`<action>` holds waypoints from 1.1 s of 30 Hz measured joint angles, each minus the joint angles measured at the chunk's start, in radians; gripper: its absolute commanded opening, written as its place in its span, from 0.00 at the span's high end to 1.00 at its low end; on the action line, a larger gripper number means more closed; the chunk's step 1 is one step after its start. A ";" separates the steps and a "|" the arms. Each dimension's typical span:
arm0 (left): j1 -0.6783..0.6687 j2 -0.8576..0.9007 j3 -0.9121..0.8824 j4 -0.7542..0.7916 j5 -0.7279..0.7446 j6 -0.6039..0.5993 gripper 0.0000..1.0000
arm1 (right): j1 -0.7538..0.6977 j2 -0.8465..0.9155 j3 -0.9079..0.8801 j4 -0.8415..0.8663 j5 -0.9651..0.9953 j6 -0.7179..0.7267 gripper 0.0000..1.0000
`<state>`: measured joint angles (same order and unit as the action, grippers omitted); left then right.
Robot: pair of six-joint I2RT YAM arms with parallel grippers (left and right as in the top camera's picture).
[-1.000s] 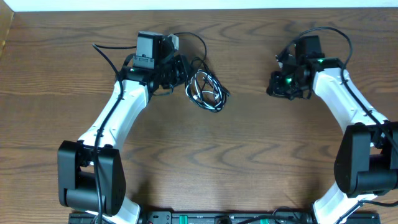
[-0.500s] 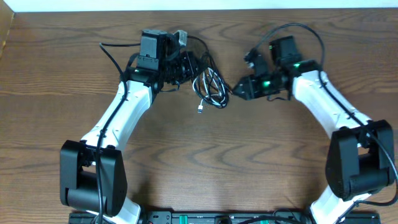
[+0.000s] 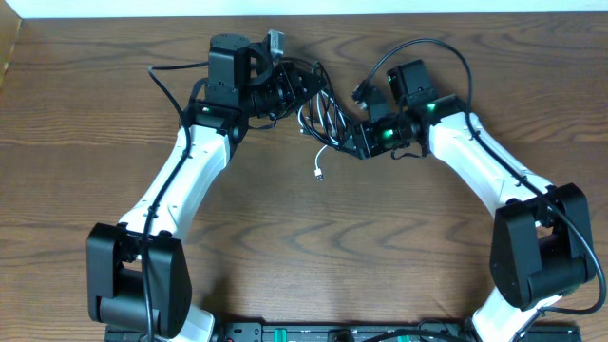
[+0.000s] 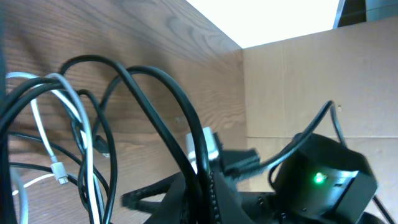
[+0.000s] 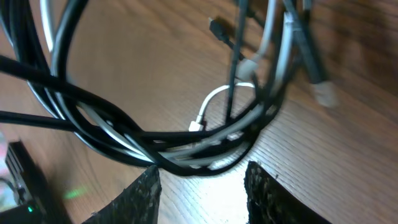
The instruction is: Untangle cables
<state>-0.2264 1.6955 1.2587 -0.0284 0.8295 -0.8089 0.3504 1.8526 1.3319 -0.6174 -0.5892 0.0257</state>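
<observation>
Since a second ago the right gripper (image 3: 353, 141) has swung left from well clear of the tangle to its right-hand edge. The cables (image 3: 323, 114) have been drawn out of their flat coil into looser loops, and one white end now trails toward the near side of the table (image 3: 285, 247), a matte brown board with bold wood grain.

At left, the left gripper (image 3: 290, 87) sits at the tangle's upper left with its jaws pressed together on the black cable (image 4: 186, 118), which arches away in smooth, glossy round loops in the left wrist view. The thinner white cable (image 4: 43, 134) threads through those loops and ends in a small white connector. A rectangular silvery part of the gripper stands close to the pinch.

In the middle the two cables are intertwined, and the white plug (image 3: 319, 174) hangs in the air just below the bundle.

At right, the right gripper's jaws stand spread and hold nothing. Its black fingertips (image 5: 142, 196), rough and pebbled, flank a gap, and the bundle crosses just beyond them; whether it touches them I cannot tell. A green light (image 3: 387, 133) glows on that gripper's body.
</observation>
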 measured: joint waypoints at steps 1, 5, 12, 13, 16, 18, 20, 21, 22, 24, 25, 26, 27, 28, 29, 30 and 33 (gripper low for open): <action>0.000 -0.002 0.000 0.000 0.002 -0.004 0.93 | 0.004 0.000 0.000 0.000 -0.007 -0.024 0.61; 0.000 -0.002 0.000 0.000 0.008 -0.008 0.93 | 0.011 0.000 0.000 0.001 -0.024 -0.116 0.65; 0.000 -0.002 0.000 0.001 0.018 -0.053 0.93 | 0.025 0.028 0.000 0.047 -0.029 -0.230 0.96; 0.000 -0.002 0.000 0.002 0.023 -0.055 0.93 | 0.028 0.035 0.000 0.053 -0.031 -0.229 0.99; 0.000 -0.002 0.000 0.003 0.037 -0.059 0.92 | 0.034 0.058 -0.001 0.102 -0.032 -0.238 0.99; 0.000 -0.002 0.000 0.003 0.038 -0.059 0.93 | 0.034 0.058 -0.001 0.112 -0.034 -0.229 0.99; 0.000 -0.002 0.000 0.002 0.037 -0.058 0.92 | 0.032 0.058 -0.001 0.104 -0.050 -0.215 0.99; 0.000 -0.002 0.000 0.003 0.035 -0.055 0.92 | 0.029 0.058 -0.001 0.097 -0.066 -0.209 0.99; 0.000 -0.002 0.000 0.003 0.031 -0.048 0.92 | 0.026 0.055 -0.001 0.085 -0.088 -0.200 0.99; 0.000 -0.002 0.000 -0.003 0.013 -0.023 0.87 | 0.017 0.042 -0.001 0.063 -0.113 -0.185 0.99; 0.000 -0.002 0.000 -0.009 0.003 -0.011 0.84 | 0.013 0.029 -0.001 0.052 -0.120 -0.179 0.99; 0.000 -0.002 0.000 -0.019 -0.007 -0.003 0.83 | 0.006 0.009 -0.001 0.035 -0.129 -0.171 0.99; 0.000 -0.002 0.000 -0.041 -0.026 0.006 0.78 | 0.001 -0.014 -0.001 0.020 -0.135 -0.167 0.99; 0.000 -0.003 0.000 -0.072 -0.048 0.015 0.75 | -0.002 -0.040 -0.001 0.008 -0.140 -0.163 0.99; 0.000 -0.003 0.000 -0.101 -0.071 0.021 0.73 | -0.006 -0.072 -0.001 -0.005 -0.145 -0.160 0.99; 0.000 -0.003 0.000 -0.126 -0.088 0.027 0.67 | -0.006 -0.088 -0.001 -0.010 -0.147 -0.159 0.99; 0.000 -0.003 0.000 -0.224 -0.153 0.048 0.53 | -0.011 -0.145 -0.001 -0.035 -0.151 -0.148 0.99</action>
<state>-0.2264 1.6920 1.2591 -0.2527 0.6762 -0.7612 0.3393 1.7073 1.3312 -0.6525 -0.7406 -0.1219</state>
